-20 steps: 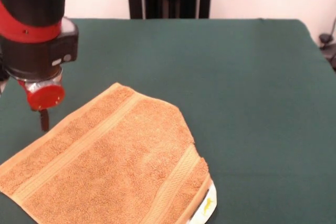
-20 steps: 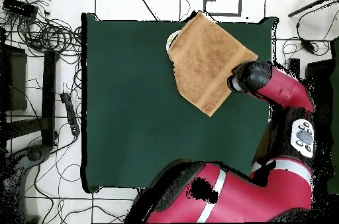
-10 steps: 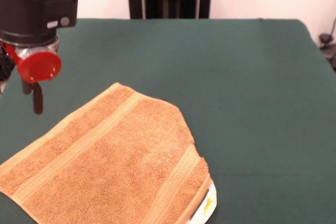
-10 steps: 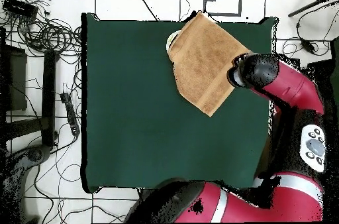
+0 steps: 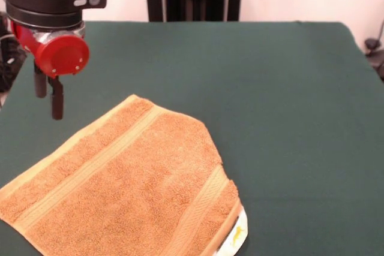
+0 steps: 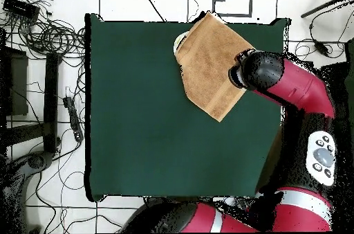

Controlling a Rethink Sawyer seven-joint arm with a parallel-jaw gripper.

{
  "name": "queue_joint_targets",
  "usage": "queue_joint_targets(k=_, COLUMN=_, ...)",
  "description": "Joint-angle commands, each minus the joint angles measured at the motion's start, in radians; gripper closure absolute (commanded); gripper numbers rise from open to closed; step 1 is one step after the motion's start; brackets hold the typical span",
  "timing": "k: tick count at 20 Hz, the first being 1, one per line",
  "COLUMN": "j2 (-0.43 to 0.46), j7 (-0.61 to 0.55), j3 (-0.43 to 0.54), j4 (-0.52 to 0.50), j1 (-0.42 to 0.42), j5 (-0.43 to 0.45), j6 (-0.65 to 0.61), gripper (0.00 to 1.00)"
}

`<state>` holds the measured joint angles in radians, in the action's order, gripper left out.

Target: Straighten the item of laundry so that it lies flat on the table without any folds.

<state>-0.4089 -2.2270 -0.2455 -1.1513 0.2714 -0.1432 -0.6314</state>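
The gripper [image 5: 48, 97] is hanging with its two dark fingers [image 5: 57, 99] wide open, holding nothing, clear of the cloth. Just below and beside it in the front view, the orange-tan towel [image 5: 123, 187] is lying on the green table [image 5: 282, 106], its long axis running diagonally and one corner pointing toward the jaws. Its end nearest the camera is reaching the table's edge, with a white tag [image 5: 238, 235] showing there.

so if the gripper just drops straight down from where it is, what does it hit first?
Probably the towel, near its edge. The gripper points straight down, and the overhead view puts the arm's end over that edge of the towel. Depth is unclear from the front, so it could land on bare table beside it.
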Motion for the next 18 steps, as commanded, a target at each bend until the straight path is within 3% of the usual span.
queue_joint_targets(k=1, j2=0.018, j7=-0.17, j3=0.119, j4=-0.2, j1=-0.051, j5=-0.041, j6=0.067, gripper=0.0)
queue_joint_targets(k=18, j2=0.022, j7=-0.285, j3=0.052, j4=-0.257, j1=-0.141, j5=-0.128, j6=0.065, gripper=0.0)
